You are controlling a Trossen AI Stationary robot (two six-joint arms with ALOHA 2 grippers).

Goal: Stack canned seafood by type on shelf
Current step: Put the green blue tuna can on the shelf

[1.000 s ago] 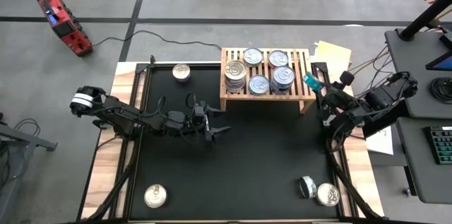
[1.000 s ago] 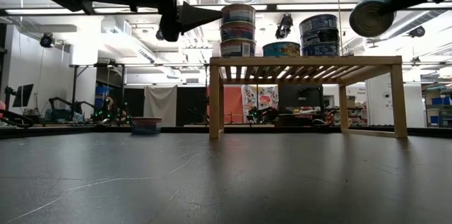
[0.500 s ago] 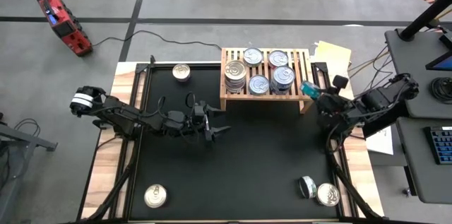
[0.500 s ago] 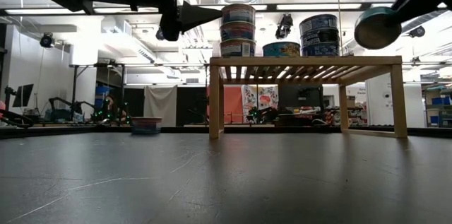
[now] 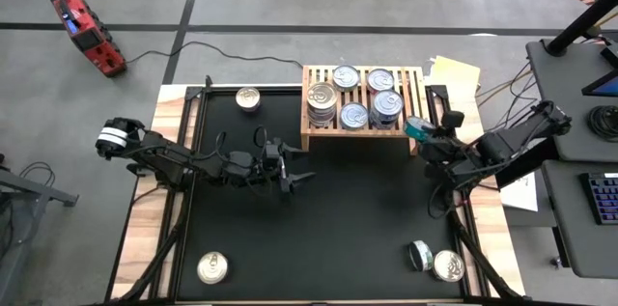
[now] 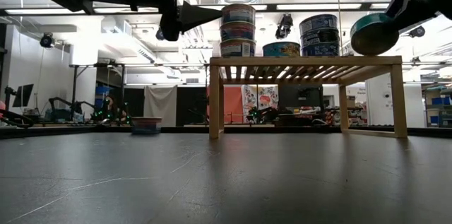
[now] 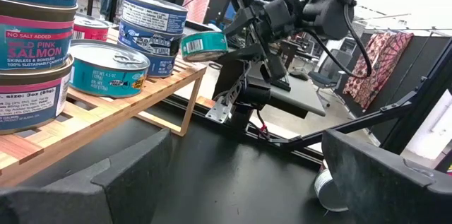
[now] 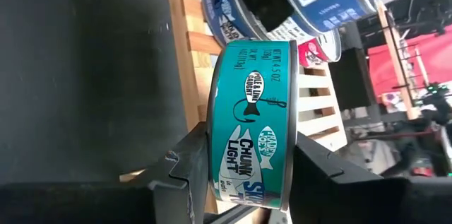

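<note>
Teal tin, label reading "chunk light", held on edge in the right gripper, one finger on each flat face; jaws part-closed, clamped on it. In the high view the tin hangs over the shelf's front right corner. Low view: it sits level with the shelf top, tilted, its lower edge right at the wood.

Shelf: light-wood slatted rack at the back of the black mat. On it, a pink salmon stack at the left end, a single teal tin beside it, and blue-labelled tins stacked toward the right.

Loose tins on the mat: one near the back left corner, one at front left, two close together at front right, one of them on its edge.

Left gripper: over the mat's middle left, fingers spread wide, nothing between them, touching nothing.
</note>
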